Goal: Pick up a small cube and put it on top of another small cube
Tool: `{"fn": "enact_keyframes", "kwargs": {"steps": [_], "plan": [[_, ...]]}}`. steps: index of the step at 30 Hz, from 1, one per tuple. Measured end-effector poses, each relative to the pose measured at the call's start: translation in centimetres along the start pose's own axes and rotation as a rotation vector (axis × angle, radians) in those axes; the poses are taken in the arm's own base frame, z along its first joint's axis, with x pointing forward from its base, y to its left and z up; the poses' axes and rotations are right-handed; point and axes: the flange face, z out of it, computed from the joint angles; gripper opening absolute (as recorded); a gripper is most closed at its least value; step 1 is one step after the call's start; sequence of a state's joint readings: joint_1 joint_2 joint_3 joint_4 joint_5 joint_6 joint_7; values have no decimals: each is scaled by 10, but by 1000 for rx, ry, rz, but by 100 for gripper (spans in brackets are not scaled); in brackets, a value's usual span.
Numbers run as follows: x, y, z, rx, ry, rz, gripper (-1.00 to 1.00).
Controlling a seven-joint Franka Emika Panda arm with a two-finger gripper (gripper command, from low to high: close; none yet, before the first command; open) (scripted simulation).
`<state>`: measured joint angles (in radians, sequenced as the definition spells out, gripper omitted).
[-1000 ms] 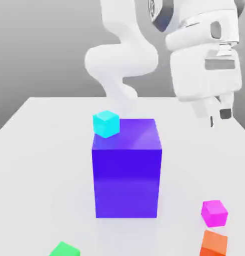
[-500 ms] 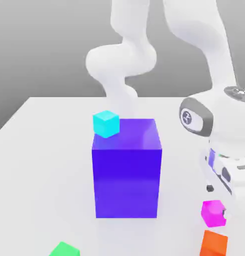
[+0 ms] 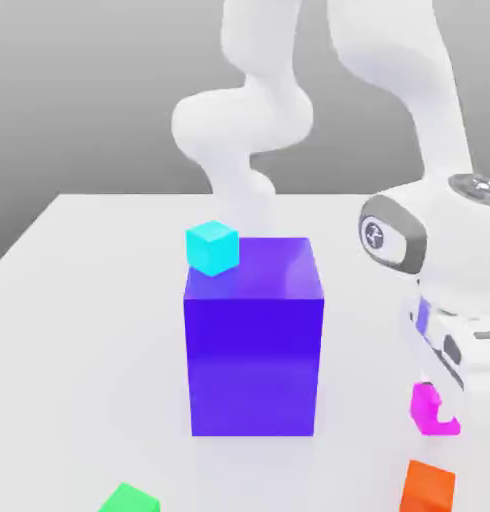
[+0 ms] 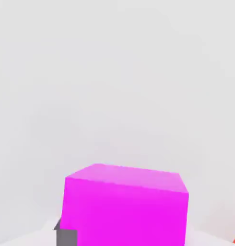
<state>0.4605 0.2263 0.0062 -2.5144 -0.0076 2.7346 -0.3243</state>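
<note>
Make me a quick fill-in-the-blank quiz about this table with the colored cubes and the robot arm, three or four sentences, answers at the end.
1. The gripper is shut on the ____ cube.
2. The small cyan cube sits on top of the big ____ block.
3. The cube nearest the pink cube on the table is ____.
4. The cube at the exterior view's bottom left edge is ____.

Answers: pink; blue; orange; green

The hand hides part of the magenta cube (image 3: 426, 408); the frame's bottom edge crops the green cube (image 3: 127, 499) and the orange cube (image 3: 429, 489).
</note>
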Motion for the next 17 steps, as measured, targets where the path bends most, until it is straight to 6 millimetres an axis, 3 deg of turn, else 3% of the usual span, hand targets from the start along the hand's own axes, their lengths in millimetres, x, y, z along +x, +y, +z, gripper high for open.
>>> {"fn": "enact_keyframes", "kwargs": {"steps": [5, 10, 12, 13, 14, 17], "plan": [[-38, 136, -17, 4, -6, 391, -100], [-106, 243, -34, 6, -2, 726, -100], [-136, 283, -24, 6, 2, 855, -100], [-149, 299, -10, 5, 4, 906, -100], [-155, 306, 5, 5, 5, 932, 100], [-155, 306, 5, 5, 5, 932, 100]]}}
